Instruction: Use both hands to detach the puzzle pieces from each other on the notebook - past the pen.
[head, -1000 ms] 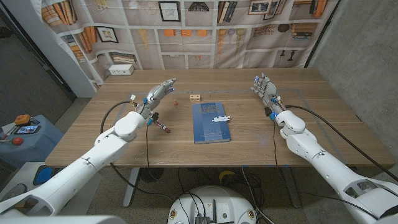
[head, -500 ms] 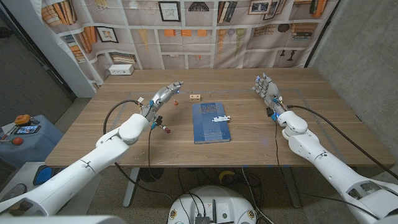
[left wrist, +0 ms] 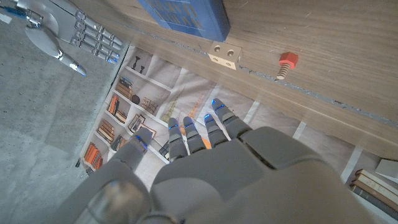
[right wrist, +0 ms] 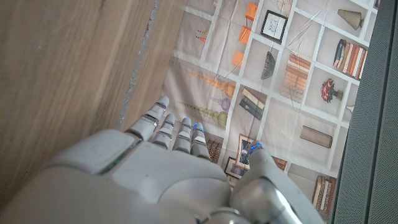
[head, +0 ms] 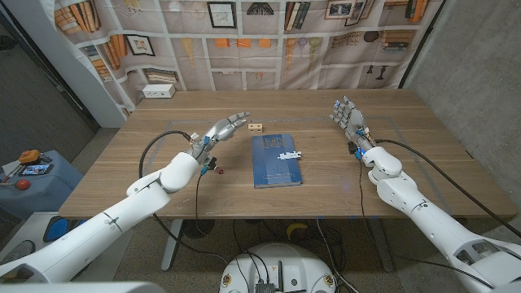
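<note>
A blue notebook (head: 273, 163) lies at the table's middle with joined white puzzle pieces (head: 286, 155) on its right part. My left hand (head: 225, 126) hovers left of the notebook's far corner, fingers apart and stretched toward it, holding nothing. A dark pen (head: 216, 168) with a red end lies beside my left forearm. My right hand (head: 348, 114) stands at the right, off from the notebook, fingers spread and empty. The left wrist view shows the notebook (left wrist: 186, 15) beyond my left hand (left wrist: 211, 168).
A small wooden block (head: 256, 128) sits just past the notebook's far edge, close to my left fingertips. In the left wrist view a small red peg (left wrist: 286, 60) lies near the block (left wrist: 224, 55). A white box (head: 159, 91) stands at the table's back left.
My left hand has moved to the right, toward the notebook and the wooden block, and now covers the small red peg in the head view. The right arm has stayed put.
</note>
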`<state>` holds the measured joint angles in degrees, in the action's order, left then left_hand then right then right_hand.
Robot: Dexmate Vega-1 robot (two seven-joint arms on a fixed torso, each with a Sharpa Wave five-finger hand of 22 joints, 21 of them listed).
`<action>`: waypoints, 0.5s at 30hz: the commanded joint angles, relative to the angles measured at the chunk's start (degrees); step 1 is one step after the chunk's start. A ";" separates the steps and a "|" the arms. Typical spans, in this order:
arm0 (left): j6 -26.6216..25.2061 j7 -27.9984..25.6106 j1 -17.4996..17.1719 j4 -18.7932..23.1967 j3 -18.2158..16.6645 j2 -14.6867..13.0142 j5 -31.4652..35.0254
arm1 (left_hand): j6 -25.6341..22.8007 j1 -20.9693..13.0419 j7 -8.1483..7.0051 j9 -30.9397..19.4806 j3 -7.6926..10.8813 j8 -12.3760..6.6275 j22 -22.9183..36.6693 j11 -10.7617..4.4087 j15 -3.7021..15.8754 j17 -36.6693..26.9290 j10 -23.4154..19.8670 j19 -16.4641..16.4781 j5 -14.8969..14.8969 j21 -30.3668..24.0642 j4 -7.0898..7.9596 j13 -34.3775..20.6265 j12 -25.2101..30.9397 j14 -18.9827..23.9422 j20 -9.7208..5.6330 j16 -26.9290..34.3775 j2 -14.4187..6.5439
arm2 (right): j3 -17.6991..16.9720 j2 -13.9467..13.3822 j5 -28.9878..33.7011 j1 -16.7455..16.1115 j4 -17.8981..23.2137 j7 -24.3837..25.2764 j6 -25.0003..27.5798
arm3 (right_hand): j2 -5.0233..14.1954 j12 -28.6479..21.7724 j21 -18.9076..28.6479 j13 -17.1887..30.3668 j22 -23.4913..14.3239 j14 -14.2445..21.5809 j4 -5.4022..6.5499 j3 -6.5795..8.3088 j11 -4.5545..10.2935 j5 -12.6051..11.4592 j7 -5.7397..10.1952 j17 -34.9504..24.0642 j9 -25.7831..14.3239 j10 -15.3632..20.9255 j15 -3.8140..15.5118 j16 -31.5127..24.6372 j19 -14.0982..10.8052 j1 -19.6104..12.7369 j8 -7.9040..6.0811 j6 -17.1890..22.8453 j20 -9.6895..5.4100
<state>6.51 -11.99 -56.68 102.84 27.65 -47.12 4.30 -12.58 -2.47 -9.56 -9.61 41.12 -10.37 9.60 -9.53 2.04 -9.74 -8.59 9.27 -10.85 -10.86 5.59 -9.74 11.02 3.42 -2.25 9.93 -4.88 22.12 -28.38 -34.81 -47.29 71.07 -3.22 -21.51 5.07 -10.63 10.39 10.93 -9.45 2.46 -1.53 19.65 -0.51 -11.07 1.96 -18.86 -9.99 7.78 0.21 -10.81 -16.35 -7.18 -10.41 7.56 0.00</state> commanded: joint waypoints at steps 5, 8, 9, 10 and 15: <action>1.17 3.02 2.15 0.84 2.41 -2.82 10.42 | -0.12 1.05 -2.03 -0.15 -0.26 0.14 0.24 -2.11 8.57 -0.04 0.13 -2.92 -0.08 0.80 -0.12 -0.11 -0.25 -1.74 -9.70 -0.31 -2.84 | -0.31 0.09 0.11 -1.22 0.61 0.95 -0.79 | 0.50 -0.42 0.26 -0.03 -0.17 0.12 -0.18 0.05 0.00 -0.28 0.16 0.00 -0.13 0.17 0.22 -0.35 -0.10 -0.30 -0.29 0.60 -0.44; 1.79 3.76 3.07 0.37 3.16 -3.26 12.90 | -0.11 1.17 -2.39 -0.14 -0.27 0.14 0.27 -2.30 8.87 -0.03 0.25 -3.87 -0.09 0.92 -0.16 -0.11 -0.31 -2.20 -9.68 -0.34 -2.78 | -0.48 -0.12 0.13 -1.54 0.92 1.13 -0.90 | 0.52 -0.41 0.25 -0.04 -0.17 0.13 -0.23 0.07 0.04 -0.27 0.15 0.05 -0.13 0.15 0.21 -0.36 -0.07 -0.32 -0.29 0.62 -0.44; 1.92 4.20 3.36 0.24 3.38 -3.37 13.45 | -0.14 1.33 -2.47 -0.14 -0.35 0.12 0.28 -2.35 9.10 -0.05 0.31 -4.45 -0.08 0.97 -0.10 -0.11 -0.33 -2.38 -9.62 -0.31 -2.67 | -0.53 -0.15 0.10 -1.62 0.99 1.16 -0.93 | 0.53 -0.41 0.25 -0.04 -0.17 0.10 -0.23 0.07 0.07 -0.27 0.17 0.06 -0.13 0.15 0.21 -0.36 -0.07 -0.31 -0.29 0.62 -0.44; 1.95 4.26 3.34 0.22 3.33 -3.32 13.50 | -0.17 1.46 -2.53 -0.14 -0.42 0.11 0.30 -2.38 9.16 -0.07 0.34 -4.79 -0.07 0.97 -0.04 -0.11 -0.34 -2.52 -9.31 -0.29 -2.57 | -0.53 -0.15 0.10 -1.63 1.00 1.16 -0.93 | 0.58 -0.40 0.25 -0.04 -0.17 0.10 -0.23 0.08 0.09 -0.27 0.18 0.08 -0.13 0.13 0.24 -0.38 -0.06 -0.29 -0.29 0.62 -0.45; 3.03 5.25 4.66 -0.77 4.45 -3.43 16.50 | 0.15 2.53 -2.87 -0.14 -1.28 0.15 0.41 -2.57 10.06 -0.20 0.86 -7.75 -0.10 0.86 1.06 -0.12 -0.44 -4.12 -8.46 -0.24 -1.86 | -0.66 -0.35 -0.03 -1.93 1.28 1.07 -0.97 | 0.63 -0.41 0.26 -0.05 -0.17 0.06 -0.27 0.09 0.05 -0.25 0.19 0.17 -0.13 0.14 0.21 -0.40 -0.04 -0.27 -0.29 0.64 -0.47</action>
<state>7.83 -8.85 -54.29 103.36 30.21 -49.76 14.71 -12.18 -0.92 -12.01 -9.61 40.30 -10.37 9.75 -11.68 1.85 -9.75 -8.07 3.06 -10.85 -9.95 6.07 -9.74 10.58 0.40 -2.00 9.93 -4.23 21.76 -28.34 -34.81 -48.52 71.80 -2.33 -22.25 5.07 -10.63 10.39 10.94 -9.45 2.46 -1.51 19.63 -0.51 -11.07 2.17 -18.60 -9.98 7.77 0.21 -10.81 -16.35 -7.18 -10.41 7.77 0.00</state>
